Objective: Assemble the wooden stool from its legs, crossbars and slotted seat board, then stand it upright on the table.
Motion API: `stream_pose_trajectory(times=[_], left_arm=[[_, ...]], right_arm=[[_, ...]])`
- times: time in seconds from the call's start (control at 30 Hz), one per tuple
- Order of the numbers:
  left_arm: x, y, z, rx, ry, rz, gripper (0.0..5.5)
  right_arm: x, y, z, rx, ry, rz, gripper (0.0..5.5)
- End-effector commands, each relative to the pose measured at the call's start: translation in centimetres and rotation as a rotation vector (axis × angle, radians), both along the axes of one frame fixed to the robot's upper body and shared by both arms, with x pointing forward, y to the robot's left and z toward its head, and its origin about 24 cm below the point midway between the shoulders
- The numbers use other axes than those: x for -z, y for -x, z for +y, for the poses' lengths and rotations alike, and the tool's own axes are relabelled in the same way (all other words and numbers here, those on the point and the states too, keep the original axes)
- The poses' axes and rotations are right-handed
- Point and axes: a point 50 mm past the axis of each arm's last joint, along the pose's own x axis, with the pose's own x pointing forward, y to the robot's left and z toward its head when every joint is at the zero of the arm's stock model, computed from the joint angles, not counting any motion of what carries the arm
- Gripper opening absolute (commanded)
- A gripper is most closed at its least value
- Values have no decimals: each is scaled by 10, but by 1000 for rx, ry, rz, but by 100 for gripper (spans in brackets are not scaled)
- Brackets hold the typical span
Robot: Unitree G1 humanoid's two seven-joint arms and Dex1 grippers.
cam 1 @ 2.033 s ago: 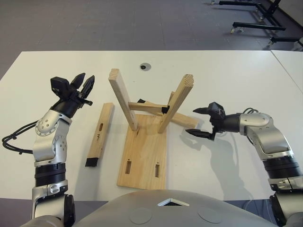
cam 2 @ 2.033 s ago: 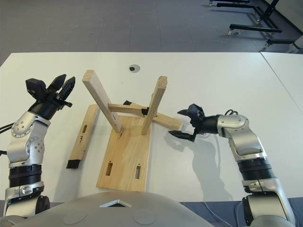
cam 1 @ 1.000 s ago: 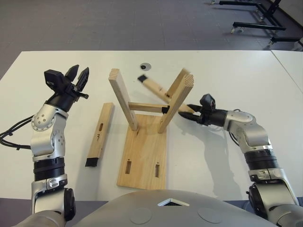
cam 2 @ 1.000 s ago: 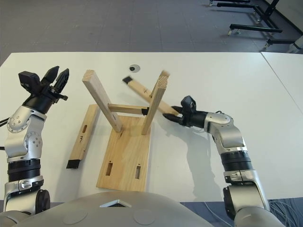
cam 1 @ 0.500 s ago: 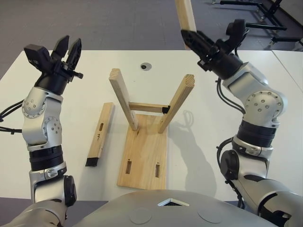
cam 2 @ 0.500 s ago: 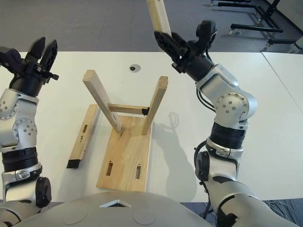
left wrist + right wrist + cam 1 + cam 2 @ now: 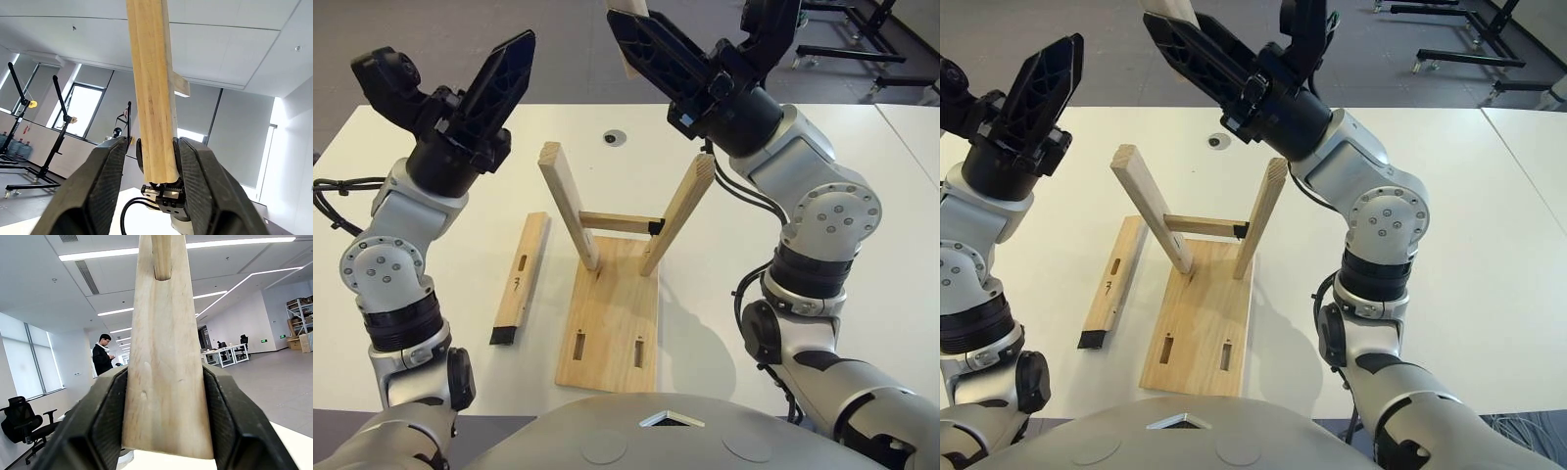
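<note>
On the table [image 7: 901, 274] the board [image 7: 612, 323] is lying flat, underside up I'd judge, so legs are going in from above; two upright legs [image 7: 566, 204] are standing in its far end, the crossbar [image 7: 615, 223] bridging them; a spare leg [image 7: 519, 284] is lying just beside the board on the left; two slots [image 7: 579, 343] at the near end are sitting open; the right gripper [image 7: 625, 27] is clamping the third leg [image 7: 164, 333] high above the frame, probably to clear it; the left gripper [image 7: 151, 147] is hanging raised, jaws part open, holding nothing; its wrist view is framing that leg through the gap, seemingly farther off; the right wrist view is showing a crossbar set in the leg's side, partway along.
</note>
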Motion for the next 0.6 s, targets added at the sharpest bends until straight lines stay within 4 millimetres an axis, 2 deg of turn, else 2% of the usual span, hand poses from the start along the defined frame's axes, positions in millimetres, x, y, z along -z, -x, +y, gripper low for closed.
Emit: stream_pose_trajectory(times=[0.03, 0.13, 0.23, 0.33, 0.43, 0.6], left_arm=[[-6, 2, -2, 56, 22, 2, 252], [-7, 0, 0, 49, 40, 18, 302], [-9, -1, 0, 49, 60, 18, 304], [-13, -1, 1, 70, 104, 28, 304], [-10, 3, 8, 118, 97, 48, 304], [-1, 3, 48, 108, 35, 127, 304]], right_arm=[[-1, 4, 1, 0, -4, -41, 207], [-2, 6, 2, -4, -13, -50, 207], [-1, 8, 3, -16, -16, -57, 207], [-1, 6, -2, 73, 128, -262, 207], [-10, -9, -18, 186, 256, -508, 206], [-37, -30, -36, 382, 373, -843, 206]])
